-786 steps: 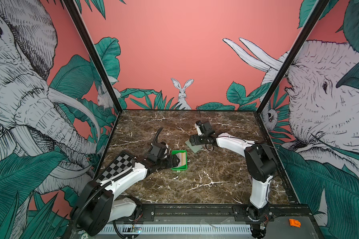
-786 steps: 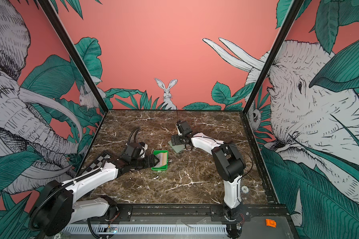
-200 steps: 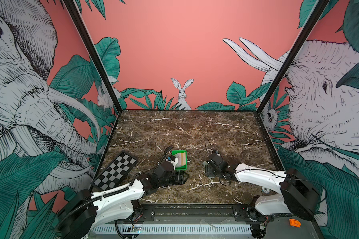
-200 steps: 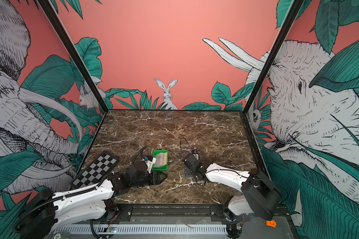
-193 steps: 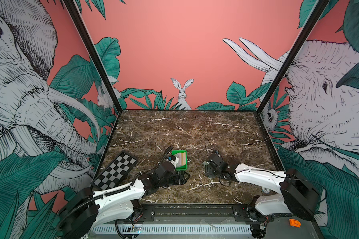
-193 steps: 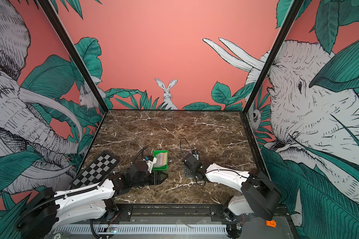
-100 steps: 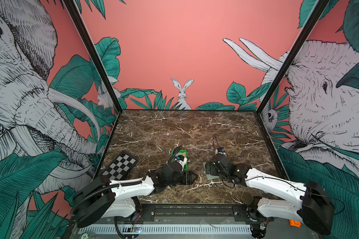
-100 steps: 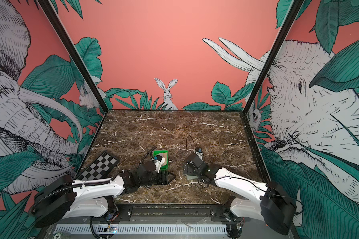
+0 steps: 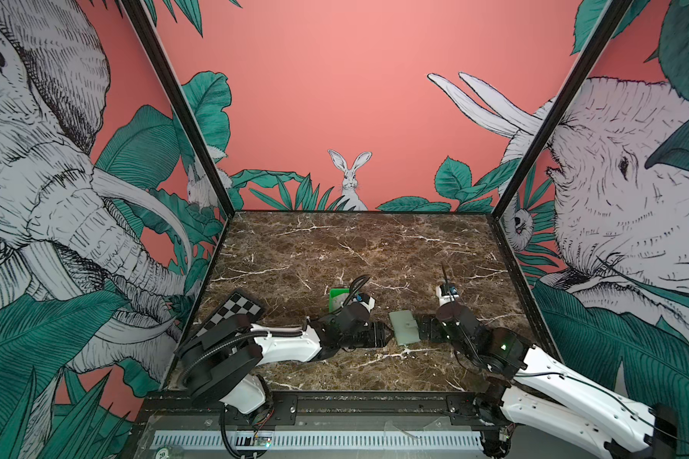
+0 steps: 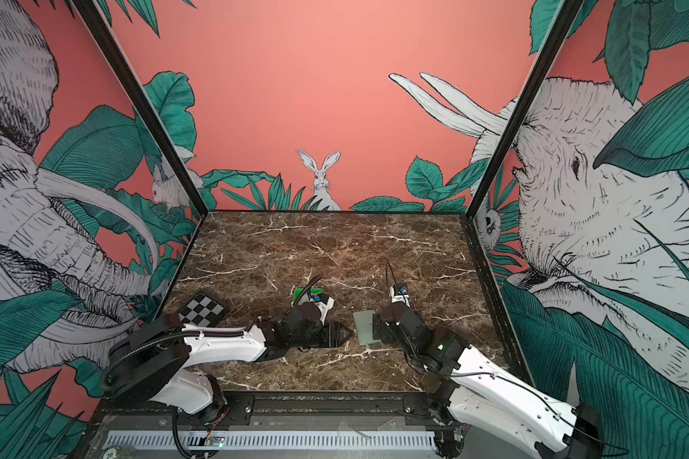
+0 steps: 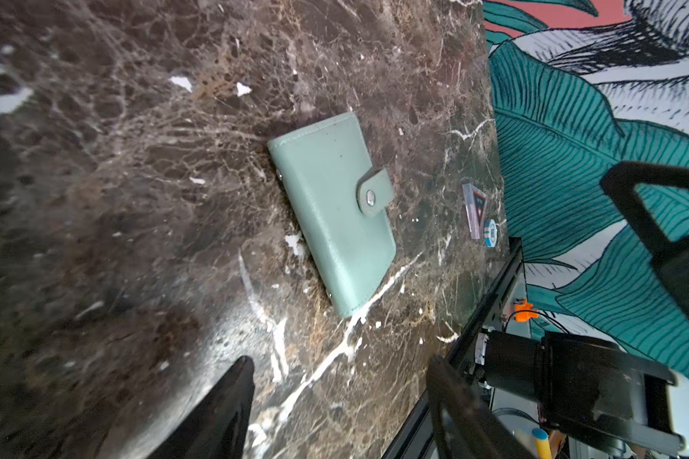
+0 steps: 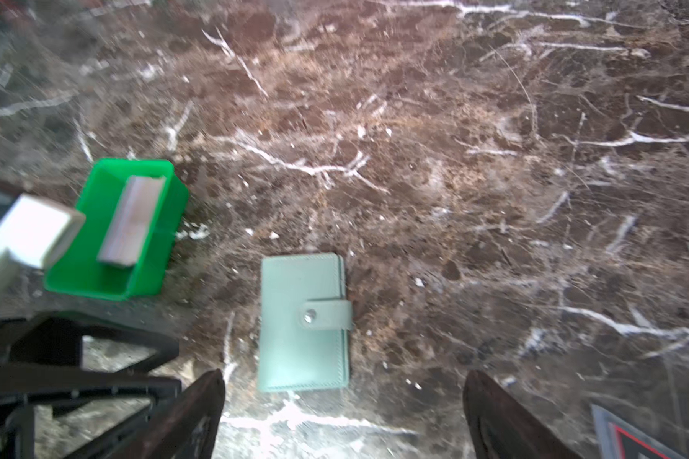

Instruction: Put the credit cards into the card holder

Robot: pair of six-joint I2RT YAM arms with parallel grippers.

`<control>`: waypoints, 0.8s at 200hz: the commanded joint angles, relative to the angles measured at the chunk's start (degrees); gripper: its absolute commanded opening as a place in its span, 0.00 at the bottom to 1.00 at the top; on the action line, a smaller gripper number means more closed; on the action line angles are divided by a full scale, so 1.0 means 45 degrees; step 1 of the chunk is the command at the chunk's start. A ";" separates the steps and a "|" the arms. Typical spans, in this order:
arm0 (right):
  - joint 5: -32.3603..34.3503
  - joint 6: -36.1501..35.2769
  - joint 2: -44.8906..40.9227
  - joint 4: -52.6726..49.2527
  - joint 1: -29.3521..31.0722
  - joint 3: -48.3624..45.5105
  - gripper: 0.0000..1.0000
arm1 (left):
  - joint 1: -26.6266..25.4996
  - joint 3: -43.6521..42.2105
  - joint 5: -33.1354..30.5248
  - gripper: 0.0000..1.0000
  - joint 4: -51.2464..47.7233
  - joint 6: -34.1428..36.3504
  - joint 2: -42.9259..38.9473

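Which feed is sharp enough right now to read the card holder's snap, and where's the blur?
Left wrist view: the card holder and its snap tab are crisp, though the marble table smears toward the edges. Right wrist view: soft throughout, the green tray and credit cards fuzzy. Both top views: sharp, but it looks small.

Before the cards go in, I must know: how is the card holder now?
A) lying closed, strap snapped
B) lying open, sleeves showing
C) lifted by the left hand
A: in the right wrist view the card holder lies flat on the table, its strap snapped shut.
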 commanded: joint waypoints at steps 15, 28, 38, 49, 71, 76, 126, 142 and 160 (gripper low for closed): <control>0.0106 0.0027 0.0394 -0.0856 0.0013 0.0144 0.72 | -0.0093 0.0811 0.0311 0.65 0.0342 -0.0533 0.0858; -0.0328 -0.0007 0.0830 -0.0735 0.0003 0.0248 0.66 | -0.0093 0.0900 0.0362 0.64 0.0508 -0.0699 0.1211; -0.0790 -0.0113 0.1203 -0.0629 -0.0013 0.0414 0.60 | -0.0093 0.0833 0.0423 0.63 0.0903 -0.0928 0.1482; -0.1192 -0.0109 0.1661 -0.0567 -0.0017 0.0601 0.55 | -0.0092 0.0762 0.0561 0.62 0.1449 -0.1112 0.1773; -0.1804 -0.0208 0.2463 -0.0237 -0.0085 0.0757 0.47 | -0.0093 0.0853 0.0698 0.61 0.1918 -0.1296 0.2174; -0.1931 -0.0242 0.2617 -0.0094 -0.0122 0.0768 0.46 | -0.0092 0.0910 0.0697 0.61 0.1935 -0.1301 0.2246; -0.3567 -0.0888 0.4337 0.1070 -0.1197 0.0848 0.34 | -0.0093 0.1210 0.0485 0.54 0.1801 -0.1418 0.2678; -0.3915 -0.1023 0.4729 0.1470 -0.1524 0.0838 0.31 | -0.0093 0.1288 0.0470 0.54 0.1709 -0.1456 0.2812; -0.4156 -0.1104 0.5197 0.1843 -0.1932 0.0812 0.27 | -0.0093 0.1308 0.0352 0.53 0.1763 -0.1530 0.2980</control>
